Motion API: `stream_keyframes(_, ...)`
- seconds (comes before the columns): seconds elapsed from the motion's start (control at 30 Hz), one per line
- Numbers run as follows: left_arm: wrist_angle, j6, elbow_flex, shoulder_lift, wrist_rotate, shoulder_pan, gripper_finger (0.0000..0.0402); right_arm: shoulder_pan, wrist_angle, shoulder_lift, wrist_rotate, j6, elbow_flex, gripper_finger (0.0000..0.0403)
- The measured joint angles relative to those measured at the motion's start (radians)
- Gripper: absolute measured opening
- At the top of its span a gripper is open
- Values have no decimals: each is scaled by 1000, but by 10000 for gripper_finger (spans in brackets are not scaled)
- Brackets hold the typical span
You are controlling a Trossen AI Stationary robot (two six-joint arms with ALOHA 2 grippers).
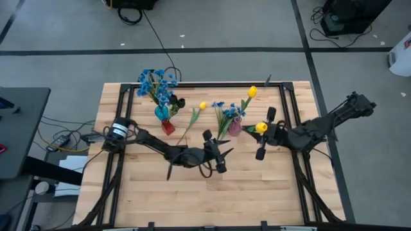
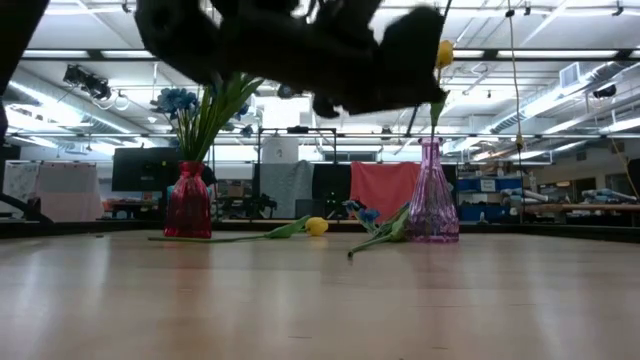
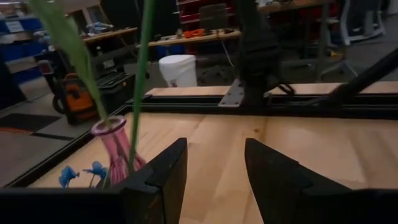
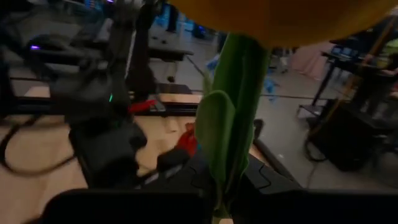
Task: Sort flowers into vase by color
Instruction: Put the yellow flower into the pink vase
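Red vase (image 1: 168, 126): stands at the table's left rear, blue blossoms (image 1: 156, 82) fanned above it and a dark tulip (image 1: 180, 102) leaning out beside them.
Loose yellow tulip (image 1: 203, 106): lies flat on the wooden table (image 1: 148, 199) between the two vases, stem running toward the near edge; not yet sorted.
Left gripper (image 1: 223, 153): hovers well above the table centre, near the loose stems, fingers (image 3: 168, 168) parted with nothing between them; the left wrist view looks past them to the pink vase.
Left arm pose: stretched across the table from its base at the left edge, forearm almost level, wrist pointing right.
Pink vase (image 1: 235, 126): holds one upright yellow tulip (image 1: 252, 92); a sprig of blue blossoms (image 1: 225, 110) lies against its foot, seemingly outside the vase.
Right gripper (image 1: 262, 131): just right of the pink vase, clamped on the stem (image 4: 233, 118) of a second yellow tulip (image 1: 261, 128), bloom filling the right wrist view's top.
Right arm pose: reaching in from the right edge, elbow raised, wrist turned toward the vase.
Step in hand: likely seating this tulip in the pink vase.
Doing it well: lift until the stem's tip clears the rim, bring it upright over the narrow mouth, lower straight, avoid knocking the standing tulip or tipping the vase, release only once the stem is inside.
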Motion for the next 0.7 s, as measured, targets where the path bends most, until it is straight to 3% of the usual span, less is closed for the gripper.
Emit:
stream_keyframes(0.33, 58, -93, 0, 73, 84, 128, 168, -13, -25, -17, 121, -119, 56, 36)
stream_keyframes(0.57, 65, -98, 0, 73, 87, 183, 173, -21, -67, -18, 136, -143, 56, 36)
stream_keyframes(0.7, 71, -99, 0, 73, 130, 198, 198, -31, -78, -24, 128, -129, 56, 36)
